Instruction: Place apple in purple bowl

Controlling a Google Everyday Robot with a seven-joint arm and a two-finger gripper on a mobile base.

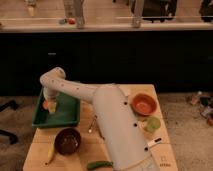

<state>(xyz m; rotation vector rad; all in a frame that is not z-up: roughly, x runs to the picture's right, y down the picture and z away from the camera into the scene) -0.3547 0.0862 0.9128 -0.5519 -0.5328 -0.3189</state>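
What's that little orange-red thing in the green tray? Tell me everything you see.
It is the apple, small, round and orange-red. It lies in the green tray, near its left edge. The robot's claw hangs low just beside it, on its right in the picture; whether they touch cannot be told.

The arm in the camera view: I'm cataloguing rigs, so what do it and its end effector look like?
The arm is off-white, thick rounded tubes with small dark dots and a rounded elbow; no loose cables show. Its end effector, over the green tray, looks pale too.
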